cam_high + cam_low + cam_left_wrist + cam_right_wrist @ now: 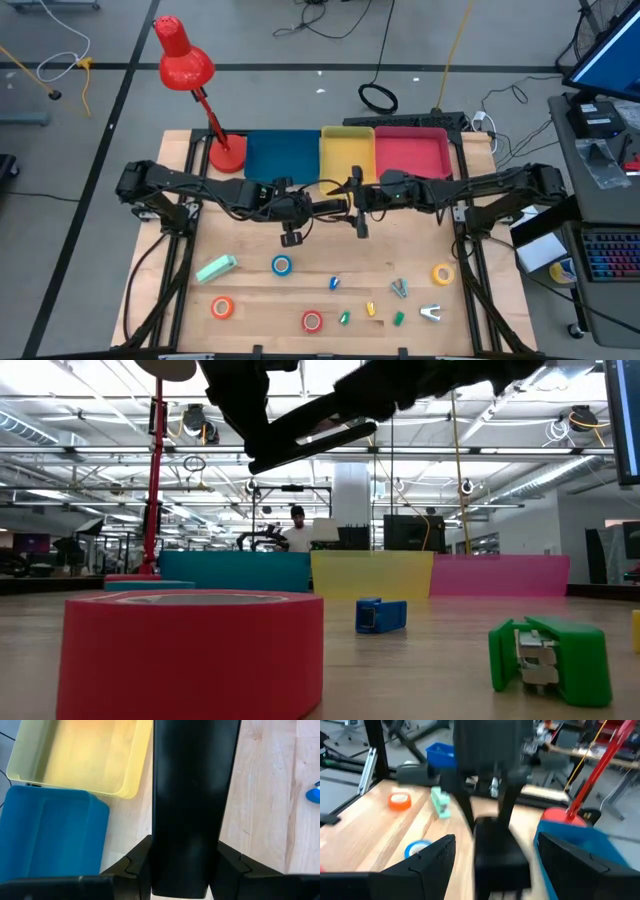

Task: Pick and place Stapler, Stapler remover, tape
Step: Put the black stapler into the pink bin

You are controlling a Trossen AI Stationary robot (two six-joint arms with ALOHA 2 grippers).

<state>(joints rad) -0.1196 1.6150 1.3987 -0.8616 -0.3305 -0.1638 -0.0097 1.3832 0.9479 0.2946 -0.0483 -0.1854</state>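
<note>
Hovering mid-air over the wooden surface, both arms meet at the centre in front of the trays.

From where I stand, the left claw is clenched on a long black item. The right claw faces it with its fingers spread wide on either side of that item's end, not pressing on it. Behind them sit the blue tray, yellow tray and red tray, with a red desk lamp at the blue tray's outer corner. All the tape lies on the surface nearer the front edge: the blue roll just beside a mint-green item, the orange roll and red roll closer to the edge, and the yellow roll well apart on the right arm's side. Small coloured clips are scattered between the red and yellow rolls.
</note>
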